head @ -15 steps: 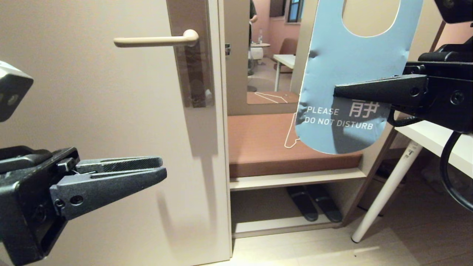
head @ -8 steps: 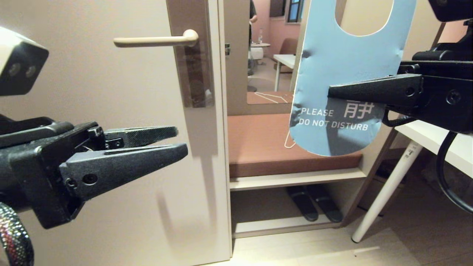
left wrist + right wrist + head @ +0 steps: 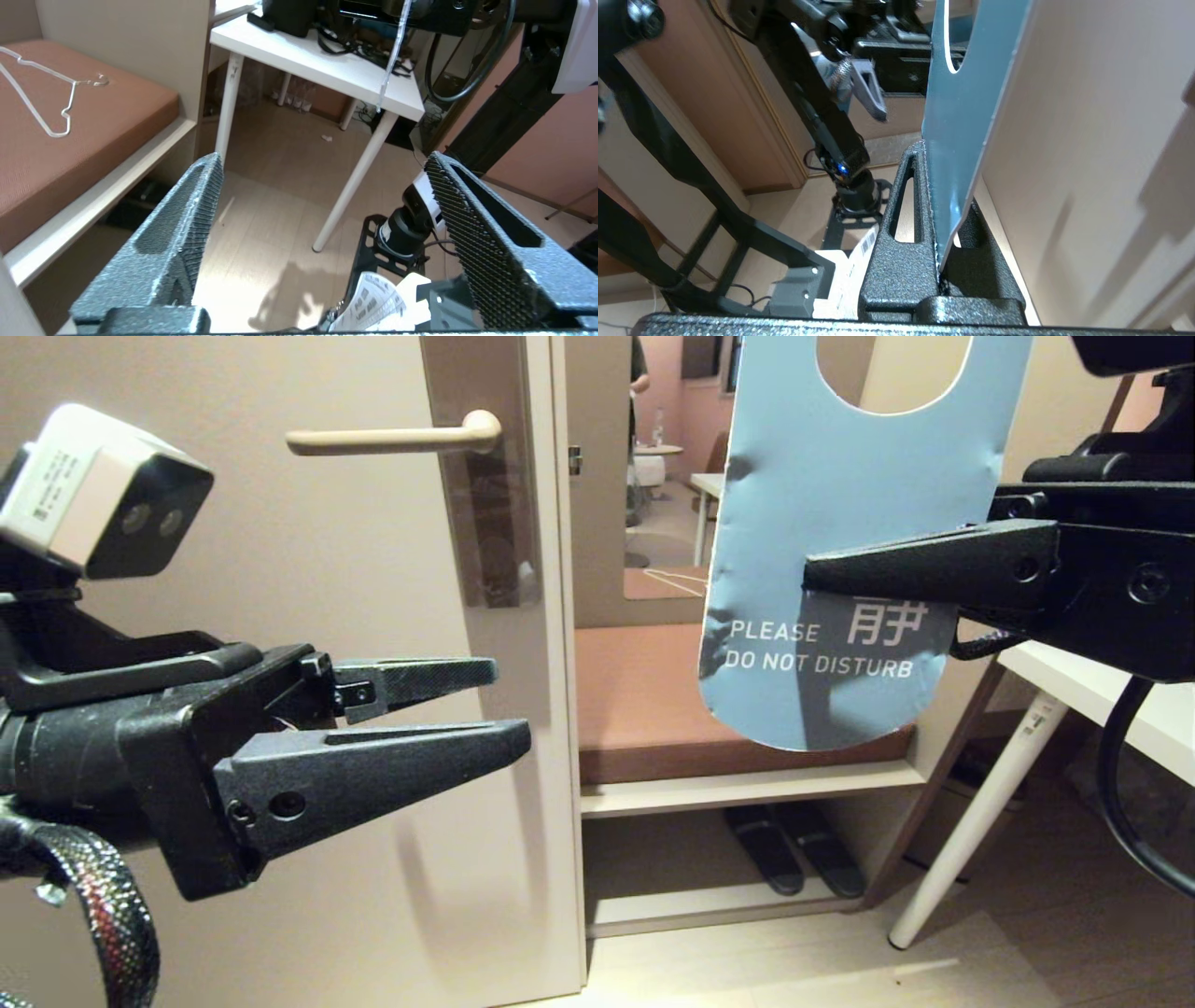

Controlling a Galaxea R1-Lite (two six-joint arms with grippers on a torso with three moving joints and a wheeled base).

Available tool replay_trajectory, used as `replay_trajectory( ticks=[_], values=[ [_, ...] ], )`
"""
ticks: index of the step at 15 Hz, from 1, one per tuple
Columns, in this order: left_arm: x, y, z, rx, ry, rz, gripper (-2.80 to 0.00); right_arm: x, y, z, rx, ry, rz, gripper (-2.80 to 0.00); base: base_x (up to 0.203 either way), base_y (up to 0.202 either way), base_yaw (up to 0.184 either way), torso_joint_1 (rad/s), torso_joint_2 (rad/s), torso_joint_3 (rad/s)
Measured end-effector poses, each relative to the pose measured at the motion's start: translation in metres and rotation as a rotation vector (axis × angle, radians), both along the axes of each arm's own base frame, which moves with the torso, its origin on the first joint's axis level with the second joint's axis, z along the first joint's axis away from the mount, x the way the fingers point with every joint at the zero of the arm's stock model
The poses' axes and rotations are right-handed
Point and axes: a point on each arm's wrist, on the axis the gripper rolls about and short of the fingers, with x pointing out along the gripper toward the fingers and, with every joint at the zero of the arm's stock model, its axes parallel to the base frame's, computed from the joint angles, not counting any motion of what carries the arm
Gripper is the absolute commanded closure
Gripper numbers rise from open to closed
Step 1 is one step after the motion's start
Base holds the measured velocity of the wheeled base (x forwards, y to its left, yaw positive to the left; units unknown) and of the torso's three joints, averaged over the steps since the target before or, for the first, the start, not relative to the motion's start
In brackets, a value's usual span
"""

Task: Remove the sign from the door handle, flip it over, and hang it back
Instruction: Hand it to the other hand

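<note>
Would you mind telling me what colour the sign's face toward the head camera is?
Blue-grey with white lettering; the sign shows best in the head view.

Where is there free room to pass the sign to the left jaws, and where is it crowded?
Free: the gap between the door edge and the sign, above the brown shelf, with the open left gripper facing it. Also free: along the door handle. Crowded: right of the sign, where the right gripper pinches it beside the white table.

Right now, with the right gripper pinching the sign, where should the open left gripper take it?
Probably the sign's free left edge, from the door side. The right gripper covers its right middle, and the left gripper already points level toward that edge.
</note>
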Motion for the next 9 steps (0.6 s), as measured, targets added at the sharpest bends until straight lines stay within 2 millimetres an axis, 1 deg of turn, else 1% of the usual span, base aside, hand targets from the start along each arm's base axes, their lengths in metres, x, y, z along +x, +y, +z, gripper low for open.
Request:
replay_trajectory(
  ticks=[5, 9],
  values=[
    [0.007, -0.015, 0.002, -0.004, -0.004, -0.041, -2.80, 0.000, 0.013, 0.010, 0.015, -0.005, 0.045, 0.00, 0.000, 0.000, 0.000, 0.000, 0.00, 0.000],
    [0.014, -0.025, 0.004, -0.002, -0.002, -0.060, -2.80, -0.001, 0.024, 0.009, 0.014, -0.002, 0.080, 0.00, 0.000, 0.000, 0.000, 0.000, 0.00, 0.000]
  ],
)
